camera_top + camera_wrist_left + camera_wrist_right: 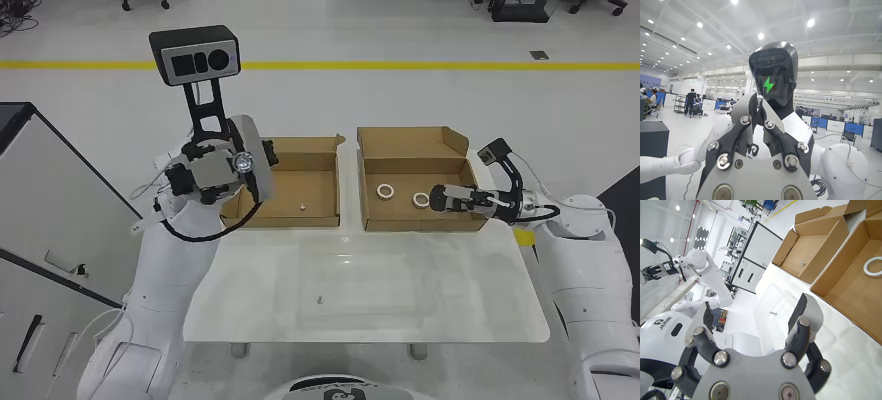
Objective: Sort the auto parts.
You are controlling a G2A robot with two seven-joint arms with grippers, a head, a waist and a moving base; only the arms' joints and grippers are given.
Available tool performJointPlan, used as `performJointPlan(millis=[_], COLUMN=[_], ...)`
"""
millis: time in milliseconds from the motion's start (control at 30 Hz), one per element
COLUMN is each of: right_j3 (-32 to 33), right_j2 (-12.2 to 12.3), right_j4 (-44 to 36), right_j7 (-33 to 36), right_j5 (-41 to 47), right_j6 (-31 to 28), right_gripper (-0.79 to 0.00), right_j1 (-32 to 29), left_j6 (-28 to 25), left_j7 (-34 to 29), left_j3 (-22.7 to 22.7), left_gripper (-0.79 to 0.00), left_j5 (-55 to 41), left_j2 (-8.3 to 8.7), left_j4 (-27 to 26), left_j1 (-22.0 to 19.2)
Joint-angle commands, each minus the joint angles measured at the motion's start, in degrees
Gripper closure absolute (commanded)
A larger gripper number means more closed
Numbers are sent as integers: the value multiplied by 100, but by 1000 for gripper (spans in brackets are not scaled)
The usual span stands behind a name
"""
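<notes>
at ten o'clock over the table (240,300), left gripper (243,160) hangs raised; right gripper (437,198) hovers at two o'clock over a cardboard box (412,140) holding rings (384,190). left wrist: gripper pinches a bolt (759,103). right wrist: jaws spread wide; second bolt (773,313) lies in clear tray (772,294).

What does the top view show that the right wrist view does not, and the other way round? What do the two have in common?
Top view: two rings lie in the right box, and the right pincer hangs over that box near one of them. Right wrist view: the right pincer's jaws stand open with nothing between them, and one ring is in sight. Both: the left box, a small bolt on its floor, and another bolt in the clear tray on the table.
</notes>
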Motion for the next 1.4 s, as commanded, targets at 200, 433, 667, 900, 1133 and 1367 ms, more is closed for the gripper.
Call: performJointPlan(millis=[200, 433, 667, 900, 1133, 1367], right_j3=[0, 0, 0, 0, 0, 0], right_j2=[0, 0, 0, 0, 0, 0], right_j4=[0, 0, 0, 0, 0, 0], right_j7=[0, 0, 0, 0, 0, 0], right_j5=[2, 2, 2, 2, 2, 2], right_j6=[0, 0, 0, 0, 0, 0], right_gripper=[-785, -785, -785, -785, -785, -785], right_j1=[0, 0, 0, 0, 0, 0], left_j6=[834, 1392, 1929, 2154, 2316, 2143], left_j7=[158, 120, -271, -1146, -1481, -1296], left_j3=[-314, -389, -128, 373, 979, 1636], left_gripper=[0, 0, 0, 0, 0, 0], left_j5=[2310, 3764, 5463, 7145, 8041, 8773], left_j2=[145, 254, 360, 476, 508, 427], left_j4=[-49, 86, 456, 731, 1378, 2349], left_j1=[0, -90, -455, -736, -902, -1440])
